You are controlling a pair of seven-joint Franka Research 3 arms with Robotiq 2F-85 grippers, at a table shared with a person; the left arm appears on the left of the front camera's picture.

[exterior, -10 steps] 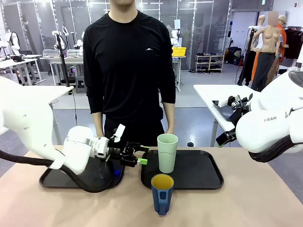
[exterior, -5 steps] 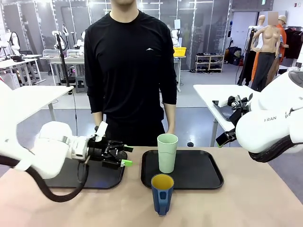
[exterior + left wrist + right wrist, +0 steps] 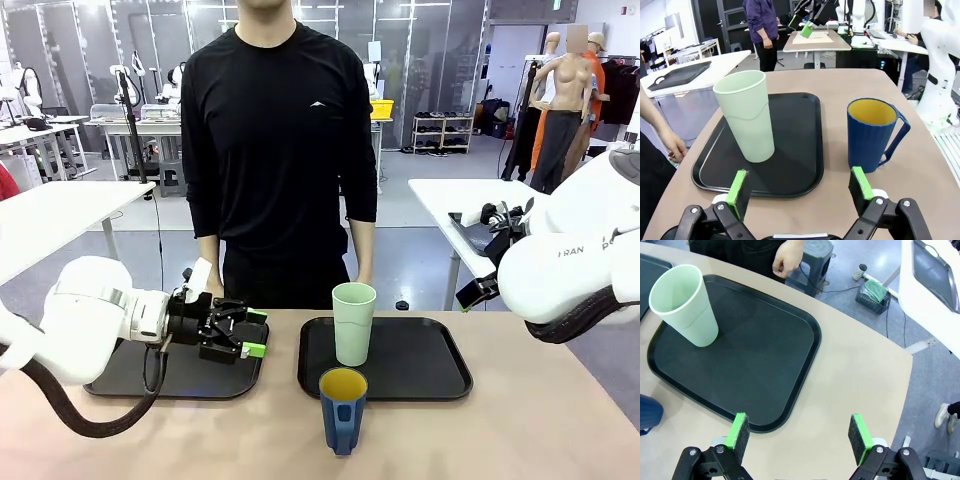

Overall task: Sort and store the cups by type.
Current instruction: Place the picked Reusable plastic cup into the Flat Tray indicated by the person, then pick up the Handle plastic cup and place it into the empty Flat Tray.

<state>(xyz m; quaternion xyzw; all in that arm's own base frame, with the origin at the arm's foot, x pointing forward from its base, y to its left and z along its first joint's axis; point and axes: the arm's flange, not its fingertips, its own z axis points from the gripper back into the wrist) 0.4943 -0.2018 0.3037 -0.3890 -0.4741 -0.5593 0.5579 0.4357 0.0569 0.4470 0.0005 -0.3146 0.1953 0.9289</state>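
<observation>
The left hand [image 3: 254,333], open like the right hand [image 3: 799,432], is drawing back toward frame left, leaving the mint tumbler [image 3: 353,323] on the centre tray [image 3: 430,372]. The blue mug [image 3: 342,410] is waiting, unsorted, on the bench [image 3: 560,430] below.

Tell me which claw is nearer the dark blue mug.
Left. The left claw, open, hovers over the left tray, left of the dark blue mug. The right claw, open, hangs by the right tray's near right corner, the mug past that tray's other corner.
</observation>
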